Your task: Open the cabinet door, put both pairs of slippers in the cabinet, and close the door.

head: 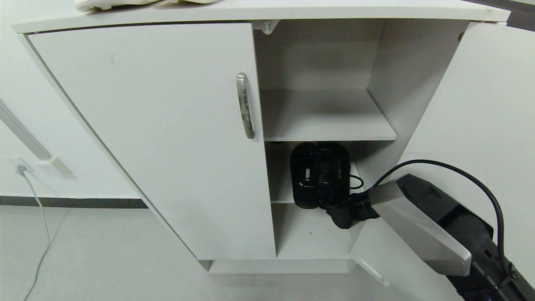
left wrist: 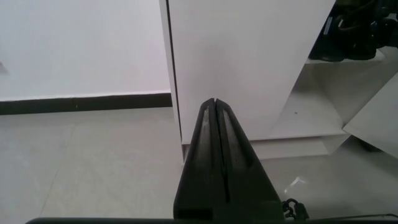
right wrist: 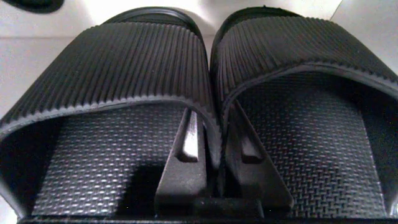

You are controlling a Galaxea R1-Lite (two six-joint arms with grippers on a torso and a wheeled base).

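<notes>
Right gripper [right wrist: 217,149] fingers reach one into each of the black slippers [head: 319,173] and pinch their touching inner sides together. The pair sits side by side in the cabinet [head: 409,75], in the compartment under the upper shelf [head: 326,121]. The right door [head: 480,125] is swung open and the left door [head: 159,125] is closed; pale slippers [head: 113,3] lie on the cabinet top, and the left gripper [left wrist: 214,109], fingers pressed together on nothing, is held back in front of the cabinet.
</notes>
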